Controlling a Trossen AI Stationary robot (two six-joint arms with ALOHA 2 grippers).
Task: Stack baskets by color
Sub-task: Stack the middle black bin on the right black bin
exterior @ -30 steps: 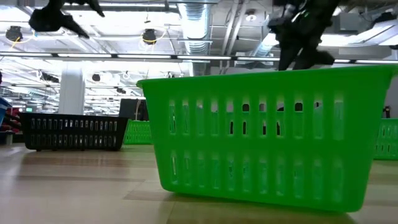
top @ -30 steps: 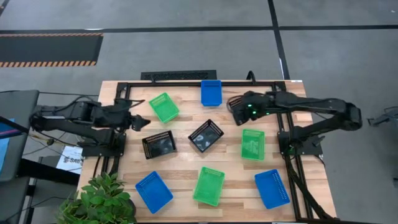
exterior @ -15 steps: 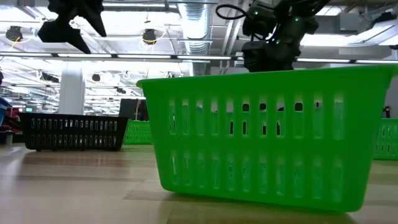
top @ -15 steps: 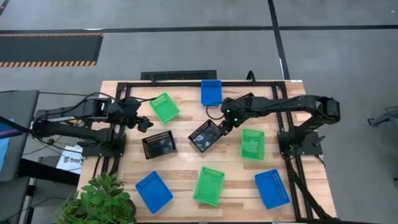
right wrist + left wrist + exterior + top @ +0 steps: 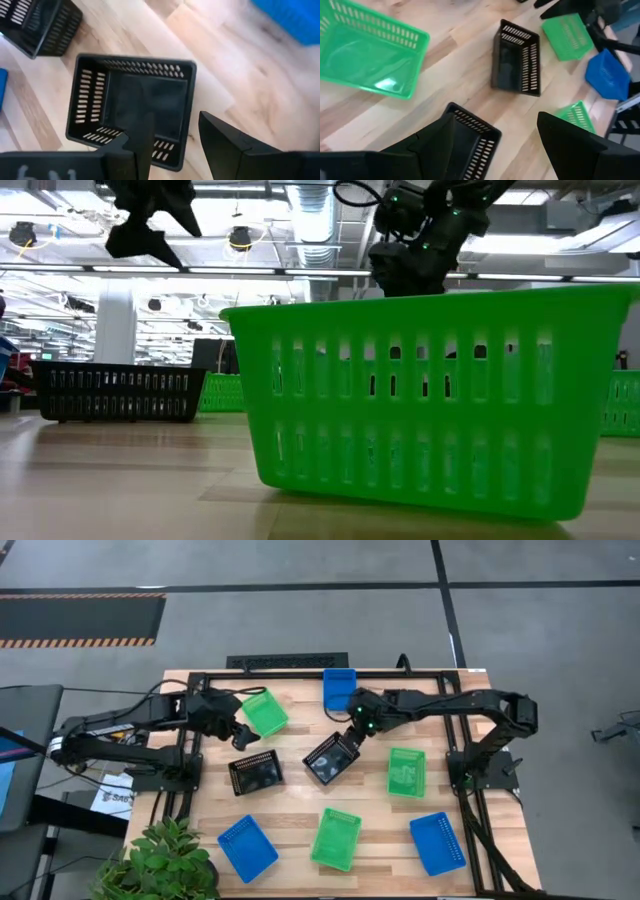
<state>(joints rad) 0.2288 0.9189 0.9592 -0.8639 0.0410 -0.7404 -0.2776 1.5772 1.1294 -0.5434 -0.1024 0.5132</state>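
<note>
Two black baskets rest on their bottoms mid-table: one at the left (image 5: 255, 773), one in the middle (image 5: 331, 757). Green baskets (image 5: 264, 712) (image 5: 406, 771) (image 5: 336, 838) and blue baskets (image 5: 340, 688) (image 5: 247, 847) (image 5: 437, 843) lie scattered around them. My right gripper (image 5: 352, 732) hovers open over the middle black basket's far right corner (image 5: 187, 67); one finger (image 5: 142, 132) is above its inside, the other (image 5: 225, 142) beyond its wall. My left gripper (image 5: 240, 730) (image 5: 495, 120) is open above the left black basket (image 5: 472, 140).
A leafy plant (image 5: 160, 860) stands at the near left corner. Black frame rails (image 5: 300, 675) run along the table's far edge and sides. In the low view the near green basket (image 5: 420, 400) fills the foreground and hides most of the table behind it.
My right gripper has swung from the far right toward the table's left and come down over the middle black basket, rolling as it went. My left gripper has moved a little toward the table's right and rolled. No basket has moved.
</note>
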